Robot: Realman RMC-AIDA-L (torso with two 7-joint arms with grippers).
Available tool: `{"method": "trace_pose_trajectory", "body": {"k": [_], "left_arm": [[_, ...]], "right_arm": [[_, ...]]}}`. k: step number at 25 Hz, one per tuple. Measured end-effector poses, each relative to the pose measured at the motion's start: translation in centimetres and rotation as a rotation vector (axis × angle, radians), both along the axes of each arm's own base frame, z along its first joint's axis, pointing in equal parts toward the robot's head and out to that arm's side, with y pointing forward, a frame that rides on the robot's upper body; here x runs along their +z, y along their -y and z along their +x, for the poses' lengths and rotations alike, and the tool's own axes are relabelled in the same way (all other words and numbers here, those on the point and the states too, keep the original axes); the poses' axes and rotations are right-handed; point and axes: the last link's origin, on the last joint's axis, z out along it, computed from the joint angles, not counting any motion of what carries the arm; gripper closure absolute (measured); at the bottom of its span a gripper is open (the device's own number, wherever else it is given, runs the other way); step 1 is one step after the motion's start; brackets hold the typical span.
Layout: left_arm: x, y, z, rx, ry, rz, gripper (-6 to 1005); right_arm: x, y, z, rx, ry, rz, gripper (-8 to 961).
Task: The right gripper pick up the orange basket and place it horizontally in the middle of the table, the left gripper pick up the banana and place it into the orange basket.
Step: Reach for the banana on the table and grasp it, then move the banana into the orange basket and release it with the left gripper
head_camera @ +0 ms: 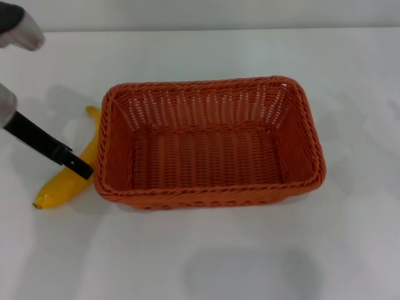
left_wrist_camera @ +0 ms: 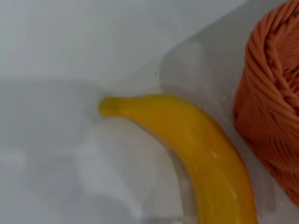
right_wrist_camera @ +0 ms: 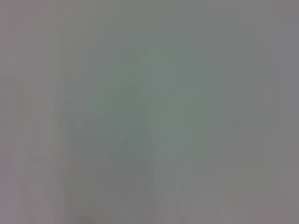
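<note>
The orange basket (head_camera: 209, 195) stands lengthwise across the middle of the white table (head_camera: 250, 262), open side up and with nothing in it. The yellow banana (head_camera: 58, 188) lies on the table right beside the basket's left end, nearly touching it. My left gripper (head_camera: 79, 166) reaches in from the left as a thin black clamp and sits over the banana's middle. The left wrist view shows the banana (left_wrist_camera: 196, 140) close up, with a corner of the basket (left_wrist_camera: 271, 107) next to it. My right gripper is out of view.
A grey-white part of the left arm (head_camera: 19, 28) shows at the top left corner. Bare white tabletop surrounds the basket in front, behind and to the right. The right wrist view shows only a plain pale surface.
</note>
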Motion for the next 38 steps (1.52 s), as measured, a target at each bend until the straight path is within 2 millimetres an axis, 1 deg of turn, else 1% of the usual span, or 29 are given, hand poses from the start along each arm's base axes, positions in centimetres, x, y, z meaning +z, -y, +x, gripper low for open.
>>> {"method": "trace_pose_trajectory", "body": {"k": [2,5,12,17,18,20,23,26,28,30,32,34,38], "left_arm": [[-0.7,-0.1,0.0,-0.008,-0.01,-0.005,220],[-1.2,-0.3,0.1,-0.022,-0.024,0.005,221],[-0.9,-1.0,0.0,-0.003,-0.027,0.065,223],[-0.6,-1.3,-0.4,0.016,-0.04,0.1,399],[-0.4,-1.3,-0.5,0.019,-0.041,0.111,434],[0.1,-1.5,-0.7,0.025,-0.037,0.139,460],[1.6,-1.7,-1.4,0.048,-0.019,0.202,500],[4.3,-1.3,-2.3,0.073,0.012,0.273,496],[5.9,-1.0,-2.2,0.065,0.067,0.295,493],[7.3,-0.7,-1.2,0.03,0.18,0.284,490],[8.2,-0.6,0.4,-0.028,0.294,0.244,487],[8.6,-0.3,2.8,-0.109,0.414,0.18,484],[9.4,-0.2,6.7,-0.222,0.556,0.094,478]], "right_arm": [[-0.1,0.0,0.1,-0.003,-0.005,-0.003,94],[-0.2,0.0,0.2,-0.007,-0.008,-0.004,94],[-0.3,0.0,0.2,-0.012,-0.012,-0.004,94],[-0.3,-0.2,0.2,-0.011,-0.014,-0.004,94],[-0.3,-0.2,0.2,-0.01,-0.014,-0.004,94],[-0.3,-0.2,0.1,-0.01,-0.015,-0.004,94],[-0.3,-0.1,0.2,-0.01,-0.018,-0.005,94],[-0.4,-0.1,0.1,-0.009,-0.021,-0.01,94],[-0.4,-0.1,0.1,-0.008,-0.022,-0.01,94],[-0.4,-0.2,0.0,-0.005,-0.021,-0.01,94],[-0.4,-0.4,-0.1,-0.002,-0.018,-0.007,94],[-0.3,-0.5,-0.2,0.001,-0.015,-0.005,94],[-0.3,-0.6,-0.3,0.005,-0.014,-0.003,93]]}}
